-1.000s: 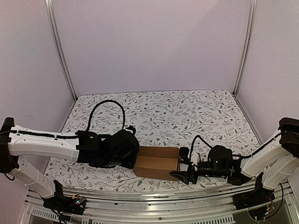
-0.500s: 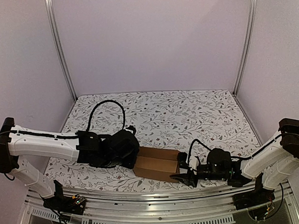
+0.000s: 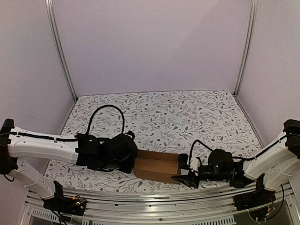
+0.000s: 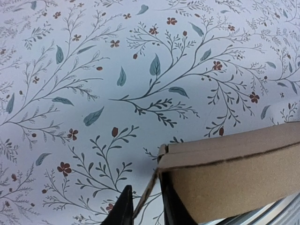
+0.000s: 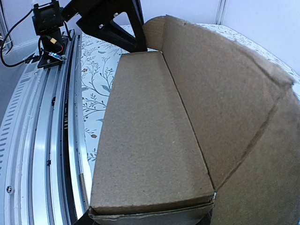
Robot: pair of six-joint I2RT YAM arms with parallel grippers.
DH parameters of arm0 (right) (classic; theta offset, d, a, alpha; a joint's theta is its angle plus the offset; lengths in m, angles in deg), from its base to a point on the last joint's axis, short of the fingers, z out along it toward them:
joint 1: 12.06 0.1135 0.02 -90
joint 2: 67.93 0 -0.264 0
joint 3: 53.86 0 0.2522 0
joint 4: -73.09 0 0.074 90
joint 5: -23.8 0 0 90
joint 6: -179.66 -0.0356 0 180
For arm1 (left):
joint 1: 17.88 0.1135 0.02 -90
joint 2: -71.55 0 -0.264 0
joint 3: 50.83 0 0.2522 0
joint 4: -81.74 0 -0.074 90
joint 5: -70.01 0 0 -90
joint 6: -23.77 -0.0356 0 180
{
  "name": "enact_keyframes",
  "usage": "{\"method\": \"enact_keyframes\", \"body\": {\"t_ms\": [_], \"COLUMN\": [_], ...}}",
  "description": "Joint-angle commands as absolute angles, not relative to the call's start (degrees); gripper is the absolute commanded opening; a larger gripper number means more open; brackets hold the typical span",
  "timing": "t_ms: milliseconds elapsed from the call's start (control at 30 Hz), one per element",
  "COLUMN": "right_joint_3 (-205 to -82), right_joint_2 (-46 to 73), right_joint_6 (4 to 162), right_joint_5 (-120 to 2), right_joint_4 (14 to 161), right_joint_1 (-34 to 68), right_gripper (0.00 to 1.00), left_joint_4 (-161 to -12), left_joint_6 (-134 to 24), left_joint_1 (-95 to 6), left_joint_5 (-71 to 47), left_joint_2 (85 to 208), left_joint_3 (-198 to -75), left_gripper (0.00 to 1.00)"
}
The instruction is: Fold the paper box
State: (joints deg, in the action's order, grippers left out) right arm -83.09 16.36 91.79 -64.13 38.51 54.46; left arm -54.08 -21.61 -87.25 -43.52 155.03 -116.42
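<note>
**Now working the box ends, one tool at each**

You have the paper box (image 3: 157, 166) lying at the near middle of the table (image 3: 199, 115), open side up and only partly formed. Your left tool (image 4: 144, 210) has its fingers close on either side of the left end flap. Whether they actually clamp it, you cannot tell. Your right tool (image 3: 185, 178) sits at the near right corner, about half open. Likely next: hold the right end steady and push the leaning left flap inward without creasing it.
</note>
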Motion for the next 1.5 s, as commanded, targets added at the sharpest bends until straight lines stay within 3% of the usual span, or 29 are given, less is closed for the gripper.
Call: {"method": "enact_keyframes", "body": {"t_ms": [0, 133, 433, 633, 1000, 1467], "right_joint_3": [-83.36, -83.57, -83.7, -84.28, -85.18, -85.62], "right_joint_2": [15.33, 15.31, 14.63, 14.05, 12.91, 13.71], "right_joint_6": [92.53, 92.72, 93.17, 93.57, 93.62, 93.11], "right_joint_5": [-65.67, -65.64, -65.93, -65.8, -65.86, -65.93], "right_joint_4": [40.15, 40.95, 42.82, 43.74, 45.34, 45.45], "right_joint_1": [55.0, 55.23, 55.35, 55.48, 55.55, 55.6], "right_gripper": [0.27, 0.26, 0.26, 0.25, 0.25, 0.25], "left_joint_4": [-50.21, -49.65, -50.7, -51.36, -57.75, -64.4], "left_joint_6": [-22.02, -23.68, -27.56, -27.62, -27.38, -26.56], "left_joint_1": [-87.67, -86.68, -81.99, -74.76, -71.94, -72.57], "left_joint_5": [-41.08, -40.56, -36.5, -32.87, -22.03, -13.27], "left_joint_2": [151.66, 148.44, 138.02, 137.67, 143.14, 144.37], "left_joint_3": [-115.41, -116.35, -116.66, -114.65, -112.11, -109.42], "left_gripper": [0.34, 0.45, 0.51, 0.32, 0.16, 0.11]}}
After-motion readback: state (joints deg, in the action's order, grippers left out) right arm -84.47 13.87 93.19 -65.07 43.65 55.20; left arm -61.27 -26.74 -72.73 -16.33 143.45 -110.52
